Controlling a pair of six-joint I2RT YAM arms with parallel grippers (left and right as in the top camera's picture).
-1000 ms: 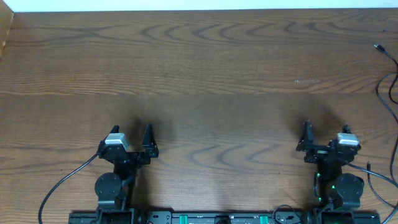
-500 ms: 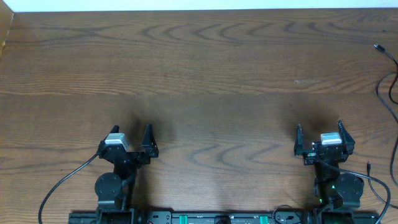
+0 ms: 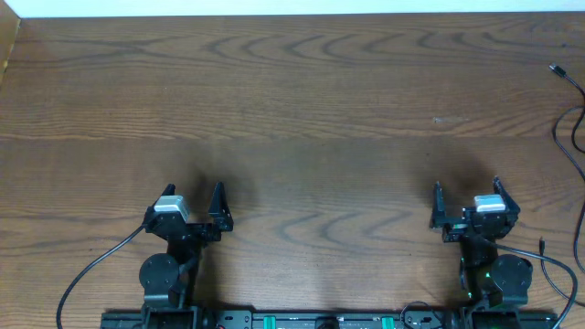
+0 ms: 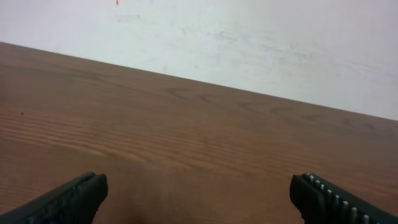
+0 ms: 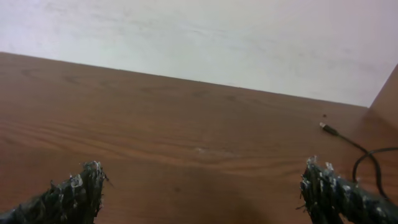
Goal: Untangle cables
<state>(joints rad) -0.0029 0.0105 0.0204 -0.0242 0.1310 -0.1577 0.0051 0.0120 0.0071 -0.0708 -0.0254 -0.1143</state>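
Lying limp at the tabletop [image 3: 302,110] edge, thin cables [image 3: 567,79] look light, floppy, best pinched near a plug [image 3: 554,68]; left tool [image 3: 194,197] and right tool [image 3: 469,196] stand spread.

From where I stand, the right claw [image 5: 204,179] hangs spread wide above the brown desk [image 5: 155,106], with nothing between its ragged fingers [image 5: 74,190]. At the far right a thin black cable [image 5: 356,147] curls, its plug pointing toward the white wall [image 5: 199,37].
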